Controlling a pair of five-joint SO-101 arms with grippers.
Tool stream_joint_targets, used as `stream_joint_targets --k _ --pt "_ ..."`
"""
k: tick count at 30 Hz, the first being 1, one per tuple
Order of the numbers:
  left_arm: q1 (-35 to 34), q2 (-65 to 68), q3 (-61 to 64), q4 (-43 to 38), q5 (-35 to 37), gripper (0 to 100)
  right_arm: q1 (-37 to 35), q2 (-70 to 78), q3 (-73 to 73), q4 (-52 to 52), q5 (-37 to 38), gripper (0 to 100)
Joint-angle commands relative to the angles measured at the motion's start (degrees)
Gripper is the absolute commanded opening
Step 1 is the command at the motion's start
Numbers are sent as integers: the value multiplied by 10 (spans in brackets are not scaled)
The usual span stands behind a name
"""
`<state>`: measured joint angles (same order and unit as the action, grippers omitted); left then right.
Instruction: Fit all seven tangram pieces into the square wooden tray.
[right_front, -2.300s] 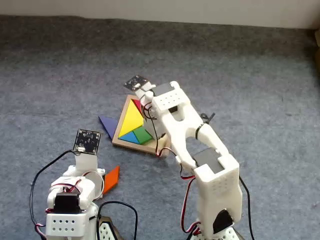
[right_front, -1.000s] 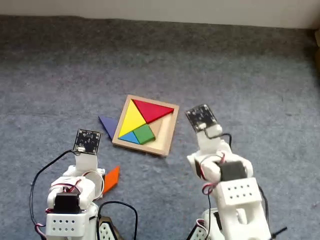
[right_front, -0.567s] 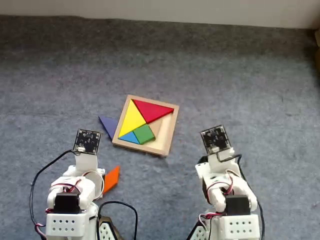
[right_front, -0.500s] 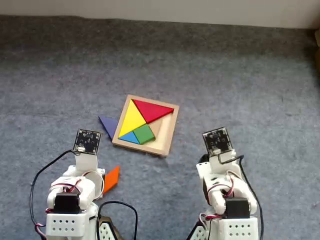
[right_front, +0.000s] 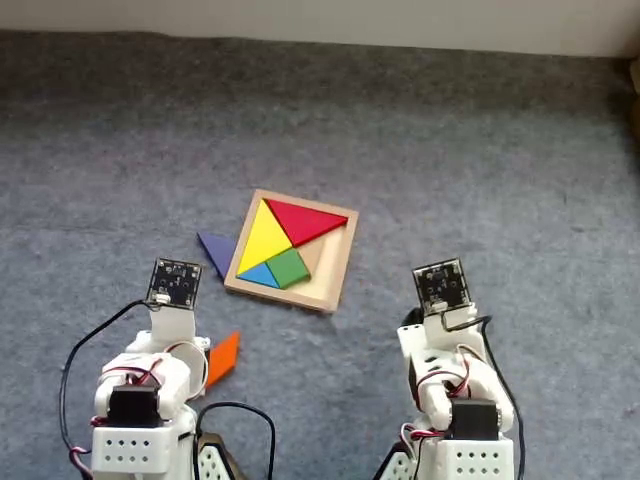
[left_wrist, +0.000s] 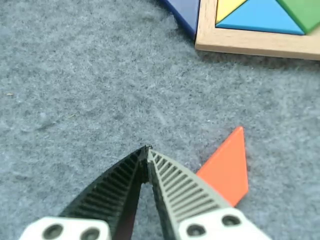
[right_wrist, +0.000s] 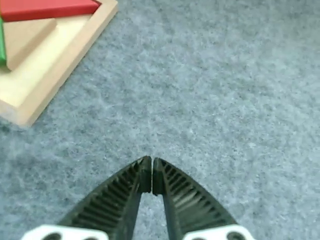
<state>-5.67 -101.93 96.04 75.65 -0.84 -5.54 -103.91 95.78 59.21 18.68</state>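
Tray: a square wooden tray (right_front: 282, 297) lies turned at an angle on the grey carpet (right_front: 480, 150), out ahead of both arms and roughly between them.
Pieces in the tray: a large yellow triangle (right_front: 262, 240) fills the side nearer the left arm. A large red triangle (right_front: 305, 220) lies along the far edge. A small light-blue triangle (right_front: 258, 273) and a green square (right_front: 288, 267) sit side by side along the near edge. A pale wood-coloured piece (right_wrist: 25, 35) lies beside the green one and below the red one.
Open tray floor: a bare strip runs along the edge nearest the right arm.
Dark blue piece: a flat, pointed dark blue piece (right_front: 215, 250) is outside the tray on the carpet, right up against the rim on the left arm's side.
Orange piece: a flat orange piece (right_front: 223, 357) lies on the carpet well short of the tray, just beside the left arm (right_front: 150, 390). In the left wrist view it sits next to the pale finger, which covers its near end.
Left gripper: the left gripper (left_wrist: 146, 151) has its fingers pressed together with nothing between them. It hangs over bare carpet and touches no piece.
Right gripper: the right gripper (right_wrist: 151, 162) is likewise clamped together and empty, over bare carpet. The tray's near corner lies some way off ahead of it.
Right arm: the right arm (right_front: 455, 390) is folded back near its base, apart from the tray.
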Motion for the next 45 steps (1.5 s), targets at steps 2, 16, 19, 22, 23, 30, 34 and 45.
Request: stream_joint_targets --k 2,16,19,22,23,30,34,45 --pt "-15 -23 -55 -15 -8 11 7 5 87 -7 -2 19" --pt "-12 75 -263 58 -276 150 7 4 87 -7 -2 19" --pt "-9 183 -312 79 -289 223 7 4 87 -7 -2 19" --pt "-9 298 -346 79 -292 311 7 4 87 -7 -2 19" --pt "-9 333 -354 73 -292 323 7 4 87 -7 -2 19" --pt "13 526 -366 20 -335 332 7 4 87 -7 -2 19" --pt "23 603 -366 -15 -337 330 7 4 87 -7 -2 19" --pt "66 807 -365 -105 -333 310 7 4 87 -7 -2 19"
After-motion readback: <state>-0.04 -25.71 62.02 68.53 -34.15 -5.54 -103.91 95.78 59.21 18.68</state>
